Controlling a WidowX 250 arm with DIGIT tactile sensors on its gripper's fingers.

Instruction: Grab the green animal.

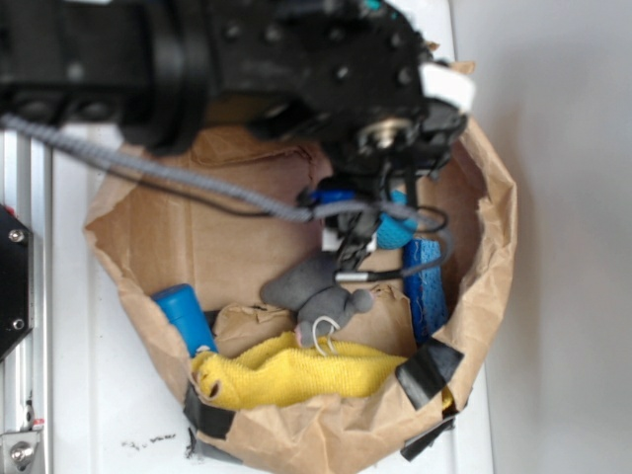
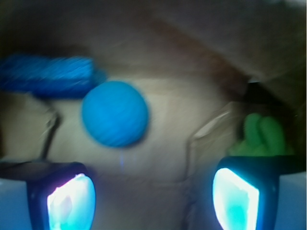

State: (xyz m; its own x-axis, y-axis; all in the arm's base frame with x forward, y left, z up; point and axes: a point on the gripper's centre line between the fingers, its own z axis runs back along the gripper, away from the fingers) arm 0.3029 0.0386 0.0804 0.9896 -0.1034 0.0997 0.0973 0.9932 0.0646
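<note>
The green animal shows in the wrist view as a blurred lime-green lump at the right. It lies just beyond my right pad and is partly hidden by it. My gripper is open, its two pads far apart over bare brown paper with nothing between them. From the exterior view, the gripper hangs low inside the paper bag, above the grey mouse. There the arm hides the green animal.
A crumpled brown paper bag walls everything in. Inside lie a grey plush mouse, a yellow cloth, a blue cylinder and a blue textured block. A blue ball sits ahead left of the gripper.
</note>
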